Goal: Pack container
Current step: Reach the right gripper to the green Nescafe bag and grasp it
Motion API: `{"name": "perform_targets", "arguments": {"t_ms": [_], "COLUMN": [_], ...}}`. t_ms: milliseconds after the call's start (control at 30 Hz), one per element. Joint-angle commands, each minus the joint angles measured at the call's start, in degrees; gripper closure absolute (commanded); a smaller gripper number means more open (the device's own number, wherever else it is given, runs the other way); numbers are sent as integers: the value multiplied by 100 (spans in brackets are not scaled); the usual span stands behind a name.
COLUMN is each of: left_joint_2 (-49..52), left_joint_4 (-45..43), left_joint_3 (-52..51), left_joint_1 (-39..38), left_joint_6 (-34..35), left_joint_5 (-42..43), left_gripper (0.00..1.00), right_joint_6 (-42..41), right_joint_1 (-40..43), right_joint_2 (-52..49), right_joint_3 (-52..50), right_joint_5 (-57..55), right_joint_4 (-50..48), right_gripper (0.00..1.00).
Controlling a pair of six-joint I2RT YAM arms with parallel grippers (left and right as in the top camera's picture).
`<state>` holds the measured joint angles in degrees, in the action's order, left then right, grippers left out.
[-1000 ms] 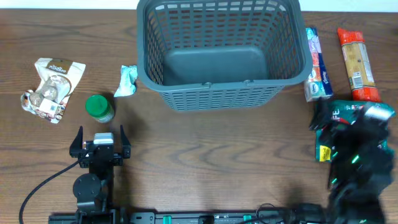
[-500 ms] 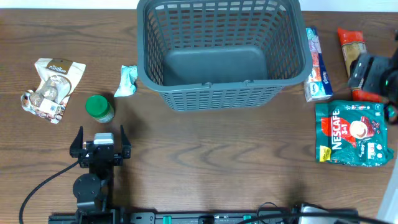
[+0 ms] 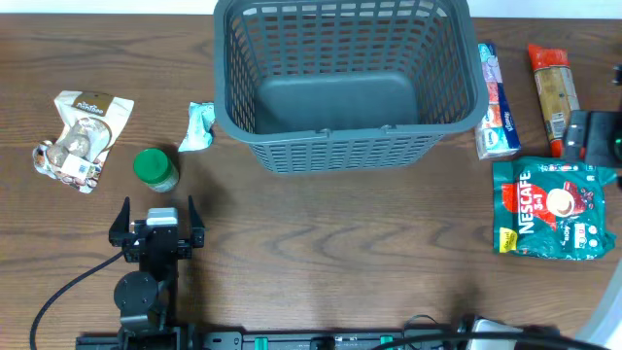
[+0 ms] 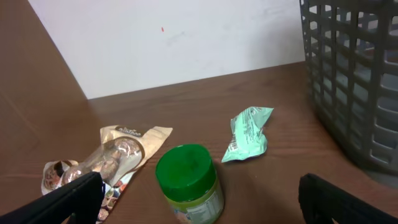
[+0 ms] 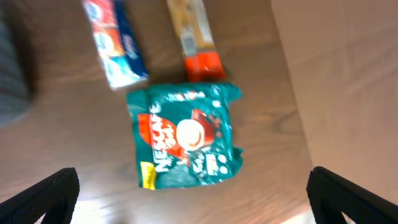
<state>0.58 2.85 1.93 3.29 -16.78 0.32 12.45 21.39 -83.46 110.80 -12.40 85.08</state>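
Observation:
The container (image 3: 330, 133), a large dark grey slotted basket, stands at the back middle of the table with nothing in it; its side shows in the left wrist view (image 4: 354, 81). My left gripper (image 3: 155, 216) is open and empty, resting just in front of a green-lidded jar (image 3: 155, 168). My right gripper (image 3: 595, 136) is blurred at the right edge, high above the table. In the right wrist view its fingers (image 5: 199, 199) are wide apart and empty, above a teal Nescafe packet (image 5: 185, 142).
Right of the basket lie the Nescafe packet (image 3: 552, 208), a blue-white tissue pack (image 3: 494, 100) and an orange packet (image 3: 556, 97). To the left are a small mint packet (image 3: 199, 126) and a beige snack bag (image 3: 83, 136). The jar (image 4: 188, 180) is between my left fingers' line.
My right arm has lifted off the Nescafe packet, swung to the back right, then come back to the right edge. The packet lies uncovered. The left arm has not moved.

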Motion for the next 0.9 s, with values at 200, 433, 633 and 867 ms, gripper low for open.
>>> {"name": "perform_targets", "arguments": {"t_ms": [200, 433, 633, 867], "left_joint_2": [-35, -35, -35, -35], "left_joint_4": [111, 111, 111, 111], "left_joint_3": [-168, -168, -168, -168], "left_joint_1": [17, 17, 17, 17], "left_joint_6": [-76, -76, -76, -76], "left_joint_5": [15, 15, 15, 15], "left_gripper": [1, 1, 1, 1], "right_joint_6": [557, 789, 684, 739], "right_joint_1": [1204, 1818, 2284, 2710], "right_joint_2": [-1106, -1784, -2258, -2686], "right_joint_3": [72, 72, 72, -94], "right_joint_5": [1309, 1840, 1985, 2638], "right_joint_4": [-44, -396, -481, -503], "right_gripper": [1, 1, 1, 1]}}
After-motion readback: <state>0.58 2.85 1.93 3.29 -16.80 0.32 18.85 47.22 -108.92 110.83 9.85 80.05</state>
